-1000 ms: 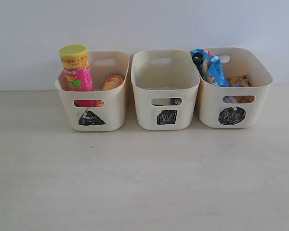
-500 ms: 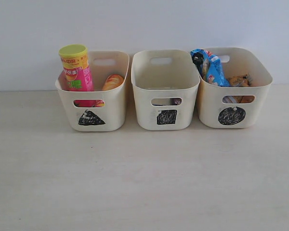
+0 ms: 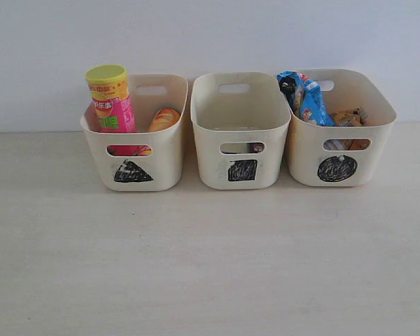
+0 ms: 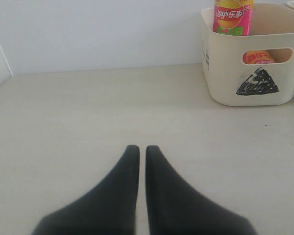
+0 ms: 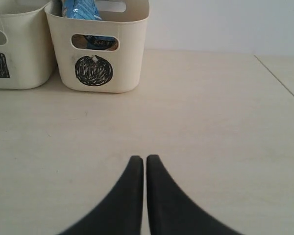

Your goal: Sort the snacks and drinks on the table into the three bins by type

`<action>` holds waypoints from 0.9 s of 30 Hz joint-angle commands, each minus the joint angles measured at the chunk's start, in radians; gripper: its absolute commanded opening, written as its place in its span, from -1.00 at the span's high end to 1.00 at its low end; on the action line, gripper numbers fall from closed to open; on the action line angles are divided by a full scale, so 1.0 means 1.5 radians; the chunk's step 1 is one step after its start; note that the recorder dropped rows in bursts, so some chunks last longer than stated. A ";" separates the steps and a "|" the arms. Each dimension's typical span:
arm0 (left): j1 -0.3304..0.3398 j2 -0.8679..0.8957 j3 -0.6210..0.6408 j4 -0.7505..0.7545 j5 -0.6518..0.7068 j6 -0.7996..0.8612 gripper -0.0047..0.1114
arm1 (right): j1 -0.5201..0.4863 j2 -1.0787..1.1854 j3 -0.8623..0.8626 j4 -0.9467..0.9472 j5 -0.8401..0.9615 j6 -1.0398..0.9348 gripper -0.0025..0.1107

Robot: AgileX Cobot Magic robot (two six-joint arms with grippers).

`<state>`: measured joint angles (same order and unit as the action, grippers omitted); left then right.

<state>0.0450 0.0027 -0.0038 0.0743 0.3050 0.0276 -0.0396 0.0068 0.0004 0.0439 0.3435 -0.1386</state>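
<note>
Three cream bins stand in a row at the back of the table. The triangle bin (image 3: 161, 168) on the left holds an upright pink-red canister (image 3: 110, 101) with a yellow lid and a yellow-orange canister (image 3: 164, 119) lying beside it. In the middle, the square bin (image 3: 210, 164) shows only a dark glimpse through its handle slot; the drinks are otherwise hidden. A blue-white bag (image 3: 304, 98) and an orange-brown bag (image 3: 346, 119) sit in the circle bin (image 3: 304, 164) on the right. My left gripper (image 4: 138, 149) is shut and empty, well short of the triangle bin (image 4: 223, 73). My right gripper (image 5: 144, 159) is shut and empty, short of the circle bin (image 5: 132, 58).
A pale wall rises close behind the bins. The wooden tabletop (image 3: 210, 266) stretches in front of them. In the right wrist view the table's edge (image 5: 279, 81) runs along one side.
</note>
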 commanded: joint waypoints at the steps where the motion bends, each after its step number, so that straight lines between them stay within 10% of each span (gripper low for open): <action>1: 0.002 -0.002 0.003 -0.005 -0.011 0.003 0.85 | 0.001 -0.005 0.000 0.007 0.001 -0.009 0.96; 27: 0.002 -0.002 0.003 -0.005 -0.011 0.003 0.85 | 0.001 -0.005 0.000 0.007 0.012 0.022 0.96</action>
<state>0.0450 0.0027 -0.0038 0.0743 0.3050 0.0292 -0.0396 0.0068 0.0004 0.0523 0.3604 -0.1051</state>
